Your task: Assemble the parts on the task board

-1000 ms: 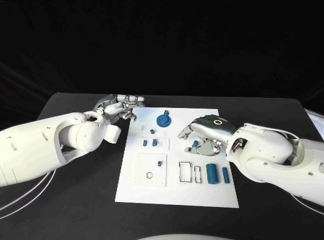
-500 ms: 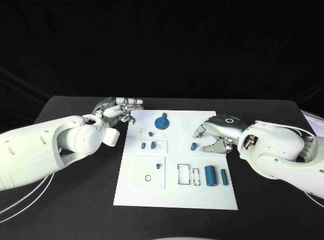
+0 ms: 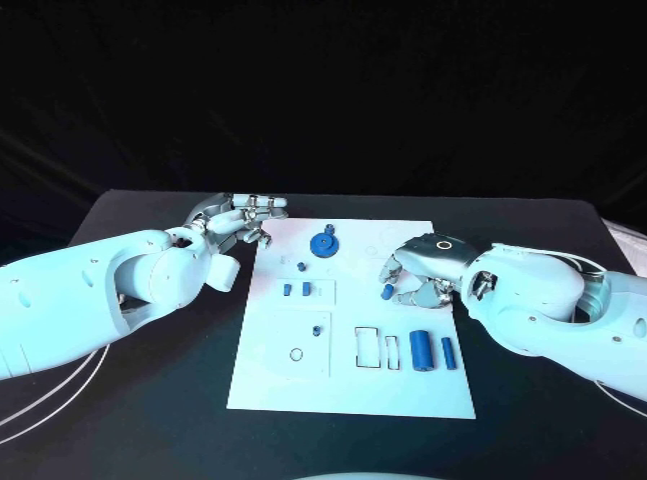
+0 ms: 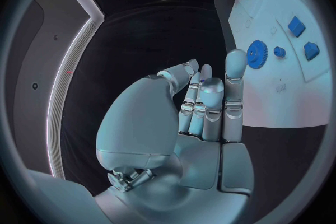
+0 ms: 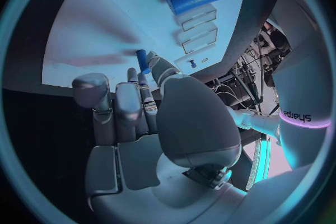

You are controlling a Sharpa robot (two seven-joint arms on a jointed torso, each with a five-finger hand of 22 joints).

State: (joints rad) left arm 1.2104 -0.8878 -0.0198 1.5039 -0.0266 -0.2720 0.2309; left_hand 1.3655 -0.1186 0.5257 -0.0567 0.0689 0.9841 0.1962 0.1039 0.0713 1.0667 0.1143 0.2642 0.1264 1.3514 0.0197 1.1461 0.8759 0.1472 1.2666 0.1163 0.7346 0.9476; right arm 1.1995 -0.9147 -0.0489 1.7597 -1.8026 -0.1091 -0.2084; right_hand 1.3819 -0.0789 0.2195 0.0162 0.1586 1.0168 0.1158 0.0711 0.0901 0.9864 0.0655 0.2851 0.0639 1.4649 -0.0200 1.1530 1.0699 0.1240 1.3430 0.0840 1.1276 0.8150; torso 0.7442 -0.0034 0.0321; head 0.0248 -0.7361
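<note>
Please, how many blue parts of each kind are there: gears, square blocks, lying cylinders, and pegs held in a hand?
gear: 1
square blocks: 2
lying cylinders: 2
peg held by the right hand: 0
Total: 5

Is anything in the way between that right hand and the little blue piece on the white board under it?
Nothing visible is. The right hand reaches for a small blue peg that still rests on the task board, on a bare white patch. The nearest parts, the blue gear and the large blue cylinder, lie well aside of it.
</note>
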